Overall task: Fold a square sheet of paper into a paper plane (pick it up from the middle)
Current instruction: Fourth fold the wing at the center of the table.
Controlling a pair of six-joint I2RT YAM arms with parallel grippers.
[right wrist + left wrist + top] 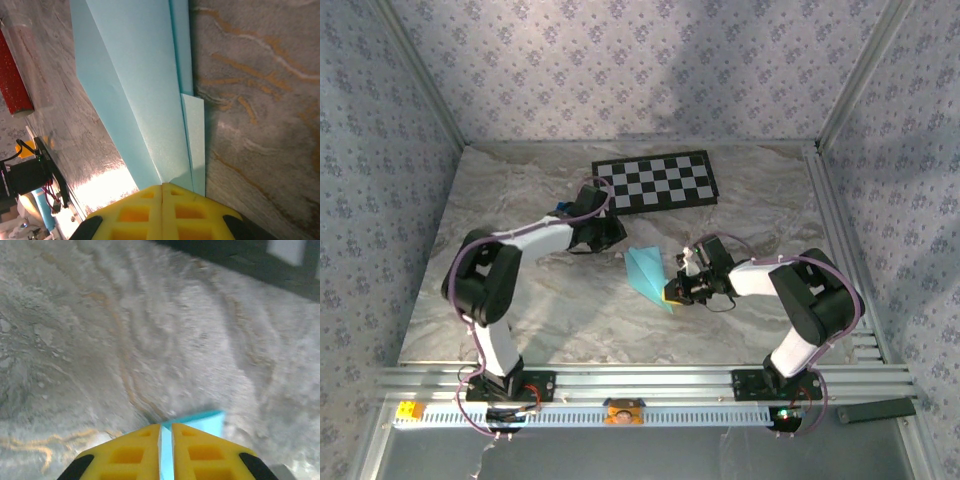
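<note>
The square sheet of paper (645,272) is light blue and folded into a slim, pointed dart shape with several layers. It sits mid-table, its tip pointing toward the near right. My right gripper (673,293) is shut on that tip, and in the right wrist view the yellow fingertips meet at the gripper (162,187) over the paper's (145,90) long creases. My left gripper (617,238) is at the paper's far-left corner. Its jaws stand a narrow slit apart at the gripper (166,429), with blue paper (200,422) showing in the slit and just beyond it.
A black-and-white checkerboard (660,182) lies at the back of the marble table. A small dark-blue object (563,208) sits behind the left wrist. A red glittery cylinder (15,75) shows at the left of the right wrist view. Metal rails (640,380) line the near edge.
</note>
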